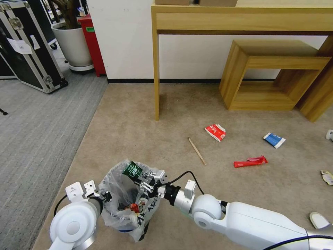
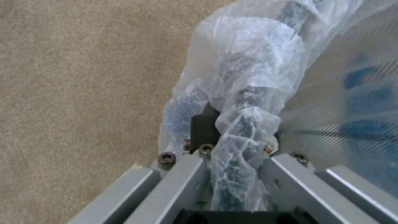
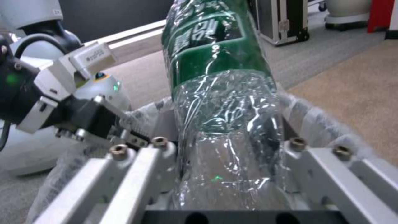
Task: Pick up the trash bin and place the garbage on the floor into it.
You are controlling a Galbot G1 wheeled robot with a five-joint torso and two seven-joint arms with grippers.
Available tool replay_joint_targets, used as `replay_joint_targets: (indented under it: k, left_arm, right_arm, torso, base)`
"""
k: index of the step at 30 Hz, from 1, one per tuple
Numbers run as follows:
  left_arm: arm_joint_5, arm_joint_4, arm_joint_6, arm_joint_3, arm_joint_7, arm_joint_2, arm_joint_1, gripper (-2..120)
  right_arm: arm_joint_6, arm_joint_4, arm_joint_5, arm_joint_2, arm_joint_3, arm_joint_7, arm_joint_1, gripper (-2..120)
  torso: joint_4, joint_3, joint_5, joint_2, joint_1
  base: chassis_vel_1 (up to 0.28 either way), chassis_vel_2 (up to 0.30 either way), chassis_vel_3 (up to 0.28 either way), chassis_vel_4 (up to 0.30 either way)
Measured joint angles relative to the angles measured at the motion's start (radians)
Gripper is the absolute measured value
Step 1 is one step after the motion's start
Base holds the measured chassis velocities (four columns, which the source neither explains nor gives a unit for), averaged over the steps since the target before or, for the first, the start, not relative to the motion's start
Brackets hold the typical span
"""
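The left claw [image 1: 105, 198] is clamped on the bag-wrapped rim of the bin [image 1: 128, 199], holding it near the robot on the beige floor [image 1: 138, 132]. The right claw [image 1: 147, 180] is opening around a crushed bottle [image 1: 133, 170] with a green label, poised over the bin's mouth, the bottle tilted and reaching just past the rim. To do this drop well, the bottle's bulk should sit over the open middle of the bag rather than the rim, so it falls in and does not catch on the loose plastic or tip out; the left claw should keep the bin steady and level while the right one opens, and the right should lift clear without snagging the bag. One piece of red litter already shows inside the bin. On the floor I count one wooden stick [image 1: 197, 150], one red-white carton [image 1: 215, 132], one blue-white packet [image 1: 274, 140], one red wrapper [image 1: 250, 161], one scrap [image 1: 327, 177] at the right edge, one white slipper [image 1: 321, 220] by the right arm and one white object [image 1: 329, 134] farther along that edge, too cropped to identify.
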Motion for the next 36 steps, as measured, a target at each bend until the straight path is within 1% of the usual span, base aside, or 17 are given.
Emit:
replay_joint_targets:
  k: [1, 3, 5, 6, 8, 9, 11, 13, 15, 17, 18, 26, 29, 30, 32, 33, 36]
  left_arm:
    - [0.0, 0.0, 0.0, 0.0, -0.001, 0.0, -0.001, 0]
    - [-0.001, 0.0, 0.0, 0.0, -0.001, 0.0, -0.003, 0]
    - [-0.001, 0.003, 0.0, 0.001, -0.001, 0.0, -0.005, 0]
    - [-0.001, 0.003, 0.0, 0.001, -0.001, 0.0, -0.005, 0]
    - [-0.001, 0.004, 0.0, 0.003, -0.002, -0.001, -0.006, 0]
    - [-0.001, 0.004, 0.0, 0.003, -0.002, -0.001, -0.006, 0]
    - [-0.001, 0.005, 0.0, 0.005, -0.002, -0.002, -0.006, 0]
    - [-0.001, 0.005, 0.0, 0.005, -0.002, -0.002, -0.006, 0]
    - [-0.001, 0.005, 0.0, 0.005, -0.003, -0.002, -0.006, 0]
    - [-0.001, 0.005, 0.0, 0.004, -0.003, -0.002, -0.004, 0]
    - [-0.002, 0.004, 0.0, 0.003, -0.003, -0.001, -0.003, 0]
    - [-0.028, -0.003, 0.0, -0.017, -0.009, 0.018, -0.005, 0]
    - [-0.034, -0.003, 0.0, -0.025, -0.01, 0.025, -0.008, 0]
    - [-0.034, -0.003, 0.0, -0.025, -0.01, 0.025, -0.008, 0]
    - [-0.042, 0.002, 0.001, -0.033, -0.01, 0.033, -0.011, 0]
    - [-0.042, 0.002, 0.001, -0.033, -0.01, 0.033, -0.011, 0]
    - [-0.048, 0.004, 0.0, -0.043, -0.011, 0.043, -0.009, 0]
  right_arm:
    - [-0.002, -0.002, 0.001, 0.0, 0.002, -0.003, -0.002, 39]
    - [-0.005, -0.003, 0.002, 0.0, 0.003, -0.006, -0.004, 41]
    - [-0.008, -0.006, 0.002, 0.0, 0.004, -0.013, -0.008, 52]
    - [-0.008, -0.006, 0.002, 0.0, 0.004, -0.013, -0.008, 52]
    - [-0.009, -0.011, -0.002, 0.0, 0.004, -0.019, -0.009, 63]
    - [-0.009, -0.011, -0.002, 0.0, 0.004, -0.019, -0.009, 63]
    - [-0.01, -0.013, -0.003, 0.0, 0.004, -0.02, -0.009, 74]
    - [-0.01, -0.013, -0.004, 0.001, 0.004, -0.018, -0.009, 78]
    - [-0.01, -0.013, -0.005, 0.002, 0.008, -0.014, -0.008, 89]
    - [-0.009, -0.012, -0.005, 0.003, 0.015, -0.012, -0.006, 92]
    - [-0.01, -0.011, -0.005, 0.007, 0.029, -0.003, -0.003, 97]
    - [-0.013, -0.059, 0.045, 0.058, 0.18, 0.023, 0.035, 100]
    - [-0.011, -0.162, 0.055, 0.085, 0.215, 0.016, 0.07, 100]
    - [-0.011, -0.162, 0.055, 0.085, 0.215, 0.016, 0.07, 100]
    - [-0.007, -0.273, 0.048, 0.102, 0.215, -0.005, 0.082, 100]
    - [-0.007, -0.273, 0.048, 0.102, 0.215, -0.005, 0.082, 100]
    - [-0.007, -0.372, 0.032, 0.114, 0.207, -0.043, 0.08, 100]
  torso:
    - [0.0, 0.0, 0.0, 0.0, 0.0]
    - [0.0, 0.0, 0.0, 0.0, 0.0]
    - [0.0001, 0.0, 0.0, 0.0, 0.0]
    - [0.0001, 0.0, 0.0, 0.0, 0.0]
    - [0.0, 0.0, 0.0, 0.0, 0.0]
    - [0.0, 0.0, 0.0, 0.0, 0.0]
    - [0.0001, 0.0, 0.0, 0.0, 0.0]
    - [0.0001, 0.0, 0.0, 0.0, 0.0]
    - [0.0, 0.0, 0.0, 0.0, 0.0]
    - [0.0, 0.0, 0.0001, 0.0, 0.0]
    - [0.0, 0.0, 0.0, 0.0, 0.0]
    - [0.0001, 0.0, 0.0, 0.0, 0.0]
    - [0.0003, 0.0, 0.0, 0.0, 0.0]
    - [0.0003, 0.0, 0.0, 0.0, 0.0]
    - [0.0002, 0.0, 0.0, 0.0, 0.0]
    - [0.0002, 0.0, 0.0, 0.0, 0.0]
    - [0.0, 0.0, 0.0001, 0.0, 0.0]
  base:
    - [0.0, 0.0, 0.0, 0.0]
    - [0.0, 0.0, 0.0, 0.0]
    - [0.0, 0.0, 0.0, 0.0]
    - [0.0, 0.0, 0.0, 0.0]
    - [0.0, 0.0, 0.0, 0.0]
    - [0.0, 0.0, 0.0, 0.0]
    - [0.0, 0.0, 0.0, 0.0]
    - [0.0, 0.0, 0.0, 0.0]
    - [0.0, 0.0, 0.0, 0.0]
    - [0.0, 0.0, 0.0, 0.0]
    - [0.0, 0.0, 0.0, 0.0]
    - [0.0, 0.0, 0.0, 0.0]
    - [0.0, 0.0, 0.0, 0.0]
    - [0.0, 0.0, 0.0, 0.0]
    - [0.0, 0.0, 0.0, 0.0]
    - [0.0, 0.0, 0.0, 0.0]
    - [0.0, 0.0, 0.0, 0.0]
